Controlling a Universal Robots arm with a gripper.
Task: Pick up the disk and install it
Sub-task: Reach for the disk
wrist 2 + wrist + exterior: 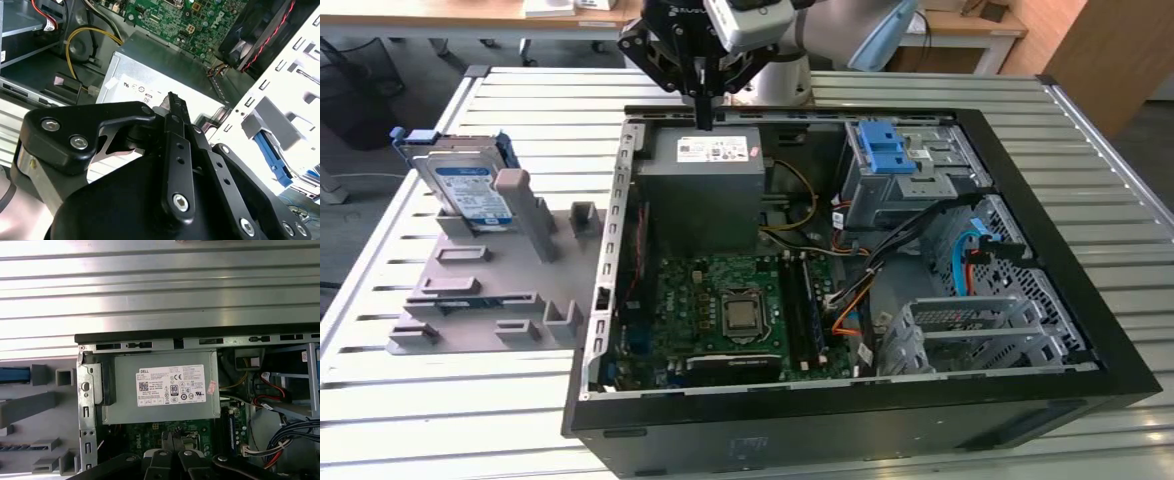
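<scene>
— While you watch the exterior view, where does the disk (464, 185) sit?
— You'll find it standing on edge in the grey holder (480, 290) on the counter (400, 400), at that view's left, outside the computer case (854, 410).
— And your end effector (704, 118)?
— Well apart from the disk, hanging over the power supply (707, 175) near the case's far wall. Its fingers (175, 130) are pressed together with nothing between them.
— So the disk is untouched?
— Yes. You can see its label and its blue carrier frame.
</scene>
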